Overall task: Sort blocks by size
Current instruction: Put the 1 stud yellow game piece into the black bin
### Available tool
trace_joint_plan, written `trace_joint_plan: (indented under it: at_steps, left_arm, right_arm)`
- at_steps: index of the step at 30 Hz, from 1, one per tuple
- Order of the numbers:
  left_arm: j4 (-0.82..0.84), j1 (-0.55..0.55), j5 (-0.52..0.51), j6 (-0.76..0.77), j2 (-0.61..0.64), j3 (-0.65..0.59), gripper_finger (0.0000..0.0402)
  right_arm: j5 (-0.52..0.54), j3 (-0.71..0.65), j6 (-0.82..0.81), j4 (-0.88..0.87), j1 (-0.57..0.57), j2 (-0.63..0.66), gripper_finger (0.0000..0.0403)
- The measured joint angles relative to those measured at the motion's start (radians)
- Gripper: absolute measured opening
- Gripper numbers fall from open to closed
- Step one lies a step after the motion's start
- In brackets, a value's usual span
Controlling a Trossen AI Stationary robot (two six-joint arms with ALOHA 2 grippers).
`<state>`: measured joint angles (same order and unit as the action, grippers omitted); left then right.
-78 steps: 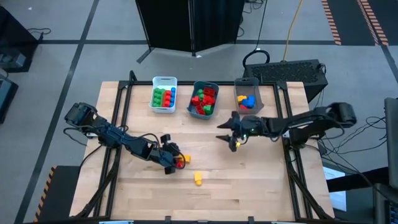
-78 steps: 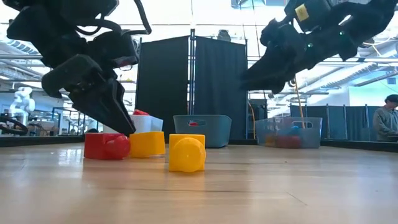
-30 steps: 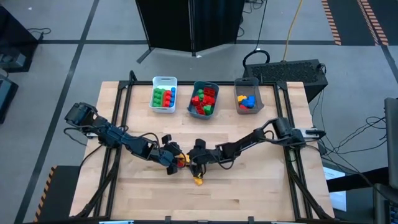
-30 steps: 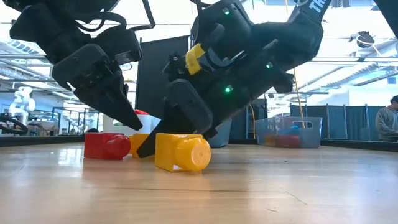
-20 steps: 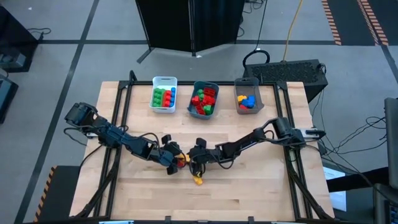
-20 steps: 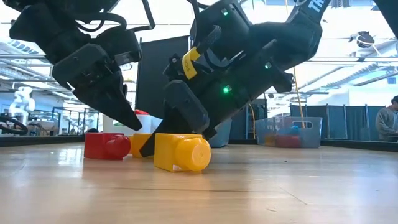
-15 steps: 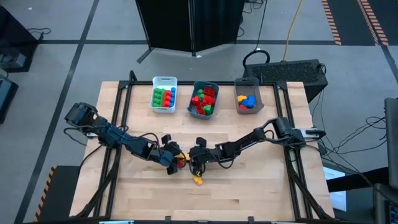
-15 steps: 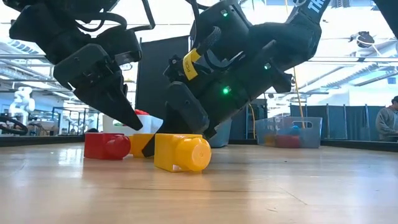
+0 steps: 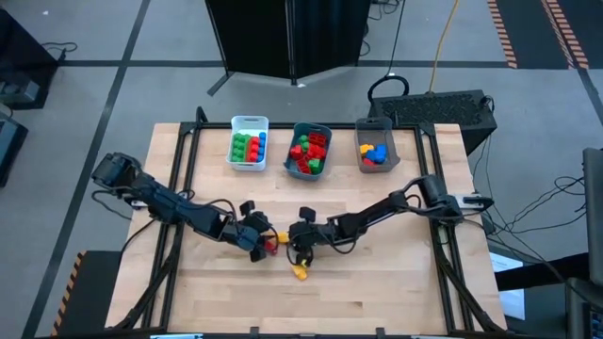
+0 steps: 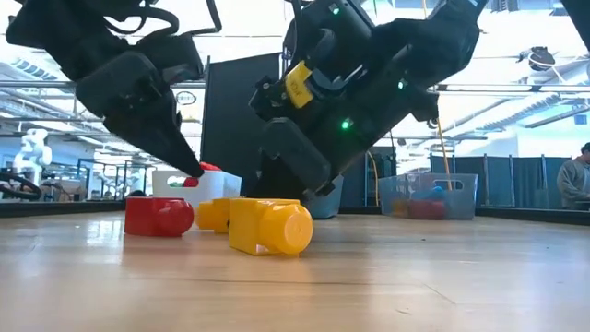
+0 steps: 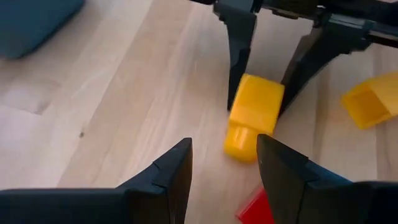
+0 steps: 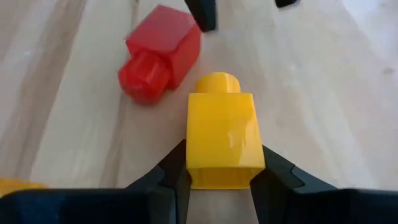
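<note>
Gripping a small yellow block mid-counter, the right claw has it clamped tight; the left claw hangs released just above the red block beside it.

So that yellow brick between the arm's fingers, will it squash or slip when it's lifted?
The yellow brick looks like hard moulded plastic with crisp edges, so it probably won't squash. Its glossy sides could slip, though the right end effector meets two flat faces, which should help. The round stud might let it rock if dropped.
</note>
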<state>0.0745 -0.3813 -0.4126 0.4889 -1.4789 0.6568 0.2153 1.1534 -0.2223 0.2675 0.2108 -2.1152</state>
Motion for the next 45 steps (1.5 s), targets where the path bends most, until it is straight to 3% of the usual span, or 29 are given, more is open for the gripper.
trace_joint_plan:
  at_steps: [8,24,33,40,45]
  left_arm:
    - [0.025,-0.028,-0.059,0.003,0.032,0.000,0.0160]
    - [0.049,-0.030,-0.060,0.004,0.038,0.000,0.0160]
    - [0.047,-0.030,-0.060,0.004,0.038,0.000,0.0160]
    - [0.049,-0.030,-0.060,0.004,0.038,0.000,0.0160]
    - [0.060,-0.030,-0.060,0.012,0.038,0.000,0.0160]
  right_arm:
    - [0.022,0.000,0.031,-0.081,0.000,0.062,0.0111]
    - [0.076,0.000,0.087,-0.334,-0.036,0.208,0.0111]
    - [0.077,0.000,0.119,-0.388,-0.055,0.297,0.0111]
    - [0.205,-0.014,0.111,-0.542,-0.056,0.380,0.0109]
    - [0.206,-0.109,0.084,-0.523,-0.075,0.474,0.0110]
